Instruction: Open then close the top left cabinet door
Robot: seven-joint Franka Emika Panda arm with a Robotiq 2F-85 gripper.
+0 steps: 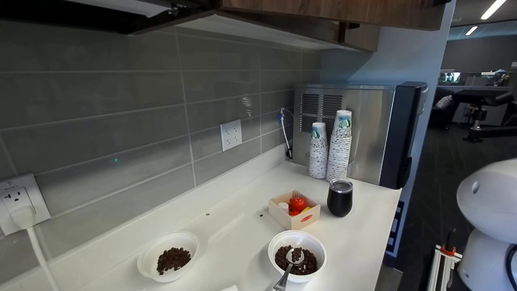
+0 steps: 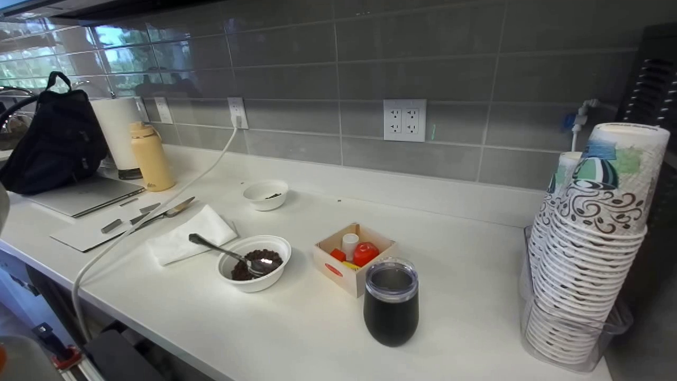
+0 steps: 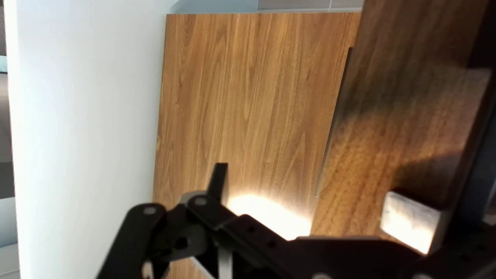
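Observation:
The top left cabinet door is a brown wood-grain panel. In an exterior view (image 1: 331,11) it stands swung out from the wall cabinet, its upper part cut off by the frame. A black handle (image 1: 440,2) shows near its outer lower corner. In the wrist view the door (image 3: 379,124) is close at the right, its edge between my fingers. My gripper (image 3: 310,188) is open, fingers wide apart, holding nothing I can see. Behind it is a second, flat wood panel (image 3: 244,100). Both exterior views leave the gripper out of frame.
A white end wall (image 3: 85,128) stands beside the second panel. Below are a grey steel appliance (image 1: 367,133), stacked paper cups (image 1: 339,153), a black tumbler (image 1: 339,200), a small wooden box (image 2: 338,270) and bowls (image 2: 283,262). The white arm (image 1: 488,202) is at the right.

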